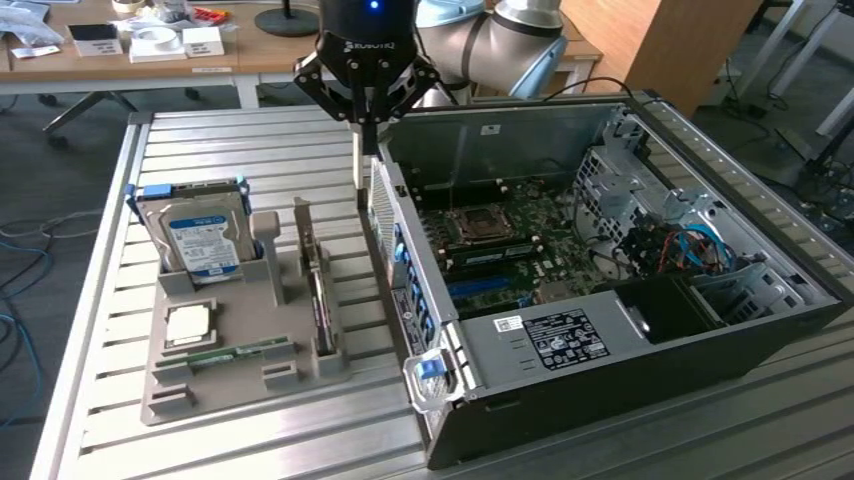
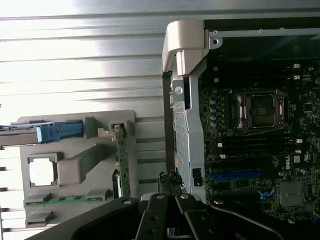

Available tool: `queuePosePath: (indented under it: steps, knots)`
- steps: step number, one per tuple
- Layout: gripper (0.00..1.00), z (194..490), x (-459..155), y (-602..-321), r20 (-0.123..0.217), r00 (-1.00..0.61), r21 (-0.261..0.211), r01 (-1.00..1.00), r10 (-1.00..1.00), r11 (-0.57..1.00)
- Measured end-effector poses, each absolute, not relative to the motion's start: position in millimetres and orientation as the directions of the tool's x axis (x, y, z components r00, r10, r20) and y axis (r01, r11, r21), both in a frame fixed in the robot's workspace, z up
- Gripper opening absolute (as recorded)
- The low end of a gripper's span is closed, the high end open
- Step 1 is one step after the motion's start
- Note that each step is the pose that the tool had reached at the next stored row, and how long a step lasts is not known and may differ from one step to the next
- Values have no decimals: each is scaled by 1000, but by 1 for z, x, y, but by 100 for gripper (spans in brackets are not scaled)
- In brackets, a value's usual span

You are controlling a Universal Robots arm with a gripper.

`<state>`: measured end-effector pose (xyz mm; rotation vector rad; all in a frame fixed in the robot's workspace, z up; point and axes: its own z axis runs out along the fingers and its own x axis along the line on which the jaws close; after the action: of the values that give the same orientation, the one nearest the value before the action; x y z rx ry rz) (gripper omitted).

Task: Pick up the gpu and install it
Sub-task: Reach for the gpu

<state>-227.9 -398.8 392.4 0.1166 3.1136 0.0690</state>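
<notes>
1. Exterior view. The gripper hangs with its fingers pressed together on nothing. It is over the gap between the grey holder tray and the rear wall of the open computer case. The gpu stands on edge in a slot of the tray, untouched, just to the exterior view's left of the gripper's line. The hard drive, the processor and the memory stick sit further that way.
2. Wrist view. The gpu appears edge-on as a thin green strip, upright in the tray. It is near the closed gripper but apart from it. The motherboard lies bare inside the case, and its blue slot is unoccupied.
3. Step in hand, as judged: the approach to the grasp. A sound pick calls for jaws spread before descent and centred across the card's thin top edge. The lift should go straight up out of the slot, so that the card does not bind.
</notes>
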Motion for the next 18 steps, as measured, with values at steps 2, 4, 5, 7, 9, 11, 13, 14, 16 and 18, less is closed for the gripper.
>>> queuePosePath:
  steps: [2,4,5,7,9,11,13,14,16,18]
  knots:
    - [11,392,-229,-399,-23,-997,45,74,76,996]
    - [11,392,-230,-399,-23,-997,45,74,75,996]
    - [11,392,-230,-399,-23,-997,45,74,75,996]
    - [11,392,-231,-399,-23,-997,45,74,75,996]
    - [11,392,-232,-399,-23,-997,45,74,75,996]
    - [11,392,-233,-399,-23,-997,45,74,75,996]
    - [11,392,-233,-399,-23,-997,45,74,75,996]
    - [11,392,-233,-399,-23,-997,45,74,75,996]
    - [11,392,-234,-399,-23,-997,45,74,75,996]
    - [11,392,-236,-399,-23,-997,45,74,75,996]
